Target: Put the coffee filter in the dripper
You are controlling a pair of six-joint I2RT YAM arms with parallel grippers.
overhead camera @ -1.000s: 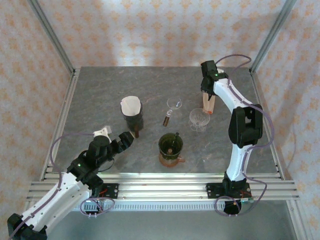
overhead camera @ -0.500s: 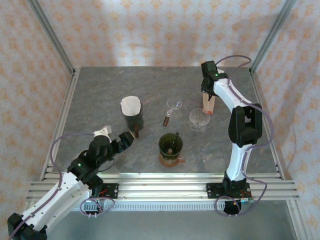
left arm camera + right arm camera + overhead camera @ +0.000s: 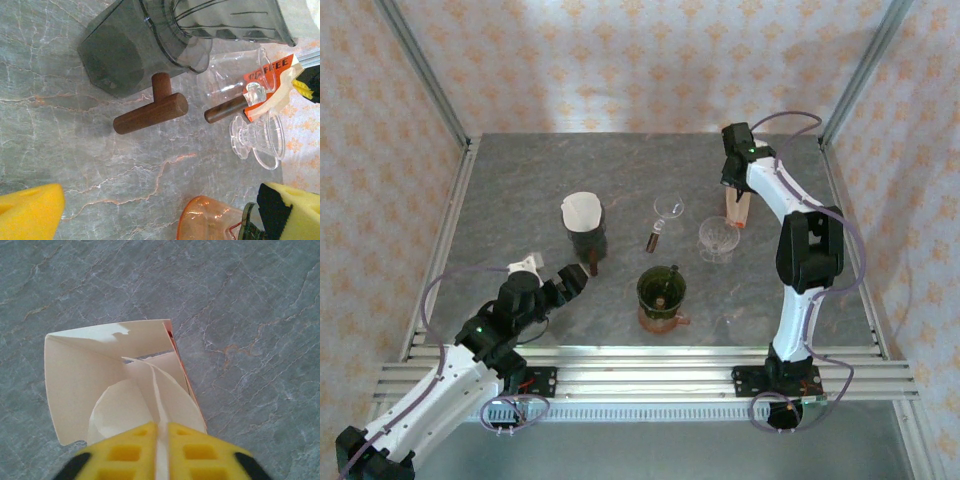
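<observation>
right wrist: right tool (image 3: pixel 162 437) pinches a coffee filter (image 3: pixel 125 412), to draw it from the box (image 3: pixel 75 365) beneath (left tool (image 3: pixel 572 282) spread).

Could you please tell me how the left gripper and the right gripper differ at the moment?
The left gripper is open and empty; the right gripper is shut on a paper filter. The left hangs near the dark dripper, the right over the filter box. Both have yellow pads.

The orange package (image 3: pixel 270 70) shows the dark letters "FFEE".
</observation>
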